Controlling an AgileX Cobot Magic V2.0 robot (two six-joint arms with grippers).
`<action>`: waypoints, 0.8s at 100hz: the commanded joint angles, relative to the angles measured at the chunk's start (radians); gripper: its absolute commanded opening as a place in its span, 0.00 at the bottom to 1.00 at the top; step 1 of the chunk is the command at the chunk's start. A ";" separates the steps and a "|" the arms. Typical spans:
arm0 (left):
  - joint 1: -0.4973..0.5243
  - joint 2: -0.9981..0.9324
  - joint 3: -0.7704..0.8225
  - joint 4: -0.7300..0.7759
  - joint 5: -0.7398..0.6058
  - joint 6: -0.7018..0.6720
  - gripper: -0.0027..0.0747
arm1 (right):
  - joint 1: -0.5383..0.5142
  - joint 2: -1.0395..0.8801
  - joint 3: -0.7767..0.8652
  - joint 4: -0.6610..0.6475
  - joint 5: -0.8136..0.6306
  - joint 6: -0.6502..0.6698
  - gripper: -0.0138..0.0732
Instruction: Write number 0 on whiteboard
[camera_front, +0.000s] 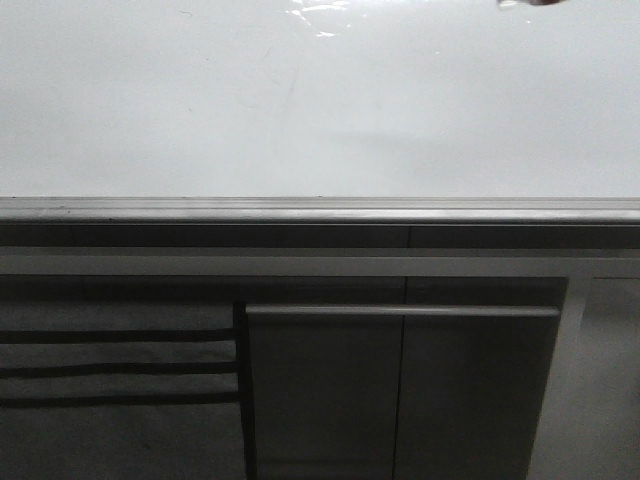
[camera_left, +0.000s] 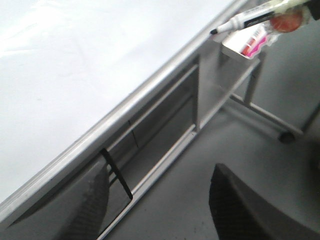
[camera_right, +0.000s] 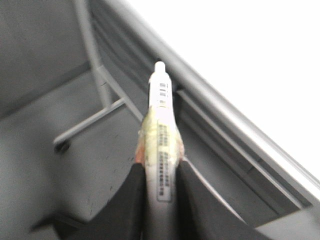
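The right gripper (camera_right: 159, 187) is clamping a white marker (camera_right: 161, 130), its tip hanging off the whiteboard (camera_front: 300, 110) beside the grey metal edge (camera_front: 320, 210). The left gripper (camera_left: 160, 200) is hovering empty, jaws apart, below that edge. The board is showing no drawn 0.

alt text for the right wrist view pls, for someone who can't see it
The right gripper clamps a white marker wrapped in yellowish tape, tip pointing away from the camera, off the whiteboard. The glossy whiteboard and its grey metal edge run diagonally beside the marker, blank in this view. A grey floor and stand leg lie below.
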 joint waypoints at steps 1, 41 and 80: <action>0.055 -0.069 0.050 -0.016 -0.140 -0.037 0.56 | -0.043 -0.029 0.031 0.063 -0.122 0.034 0.17; 0.204 -0.089 0.146 -0.032 -0.194 -0.067 0.56 | -0.049 0.069 0.027 0.150 -0.218 0.050 0.17; 0.208 -0.089 0.146 -0.032 -0.223 -0.067 0.56 | 0.018 0.434 -0.435 -0.165 0.232 0.296 0.17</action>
